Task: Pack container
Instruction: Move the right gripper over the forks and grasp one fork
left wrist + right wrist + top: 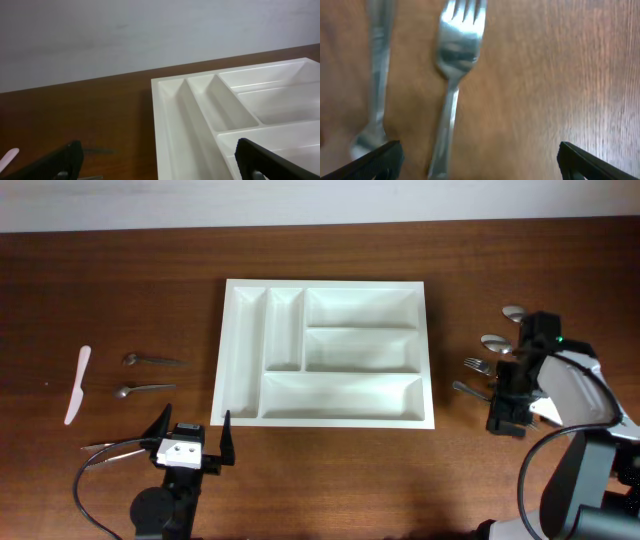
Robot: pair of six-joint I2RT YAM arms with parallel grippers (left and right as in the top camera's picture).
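Overhead: container [360,310], white, five compartments, lying flat at the middle of the table [120,270], long side across the frame, two narrow slots at its left, three long ones to the right. Left of it, well apart: white plastic knife [77,385] and two small spoons [152,361], one nearer than the other. Left gripper [193,430] just off the container's near left corner, jaws spread wide, nothing held; thin metal piece [110,448] beside it, kind unclear. Right of the container: two forks [476,364] and two larger spoons [495,340] on the wood, right gripper [505,390] over one fork's handle and the other's head, spread hard to judge from above. Left wrist: container's left end with both narrow slots filling the right half of the frame, black fingertips [62,160] at the two lower corners, far apart, clasping nothing; tip of the plastic knife at the left edge. Right wrist: blurred close view of one fork [451,60], tines pointing away, handle running down between the fingertips [592,160], these set wide and touching neither it nor the second blurred utensil [377,70] just beside it; grip released.
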